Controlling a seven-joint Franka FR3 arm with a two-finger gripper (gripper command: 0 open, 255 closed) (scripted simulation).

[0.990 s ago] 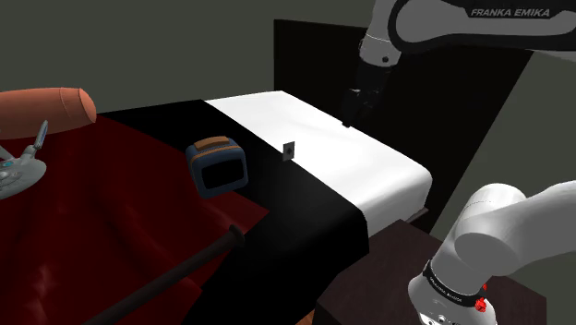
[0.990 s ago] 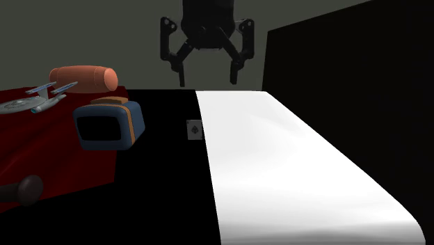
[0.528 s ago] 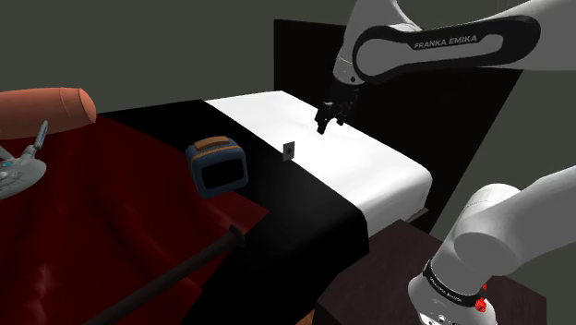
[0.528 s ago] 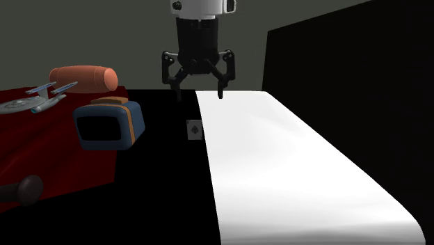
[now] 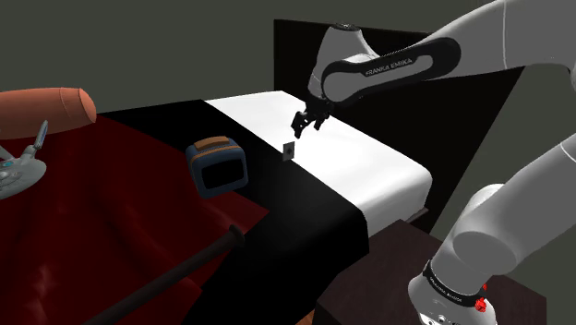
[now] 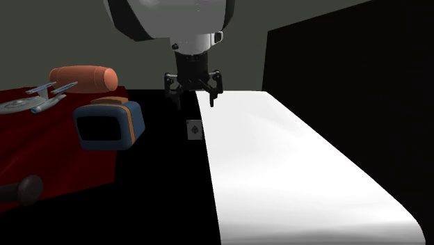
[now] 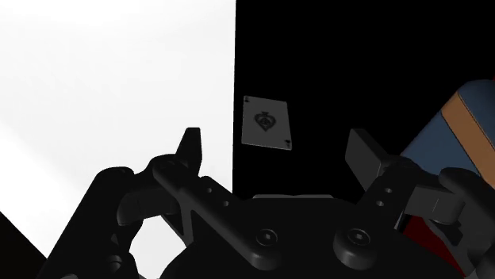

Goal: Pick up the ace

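Now the spread pincer (image 6: pixel 193 102) has dropped closer above the ace (image 6: pixel 194 129).

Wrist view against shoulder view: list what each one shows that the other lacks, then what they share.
Wrist view's own: the spade mark readable on the ace, and the open fingers standing apart with the card ahead between them, untouched. Shoulder view's own: the starship model, the orange cylinder, the dark rod and the white arm. Shared: the ace, the gripper, the blue box, and the seam between the white sheet and the black cover.
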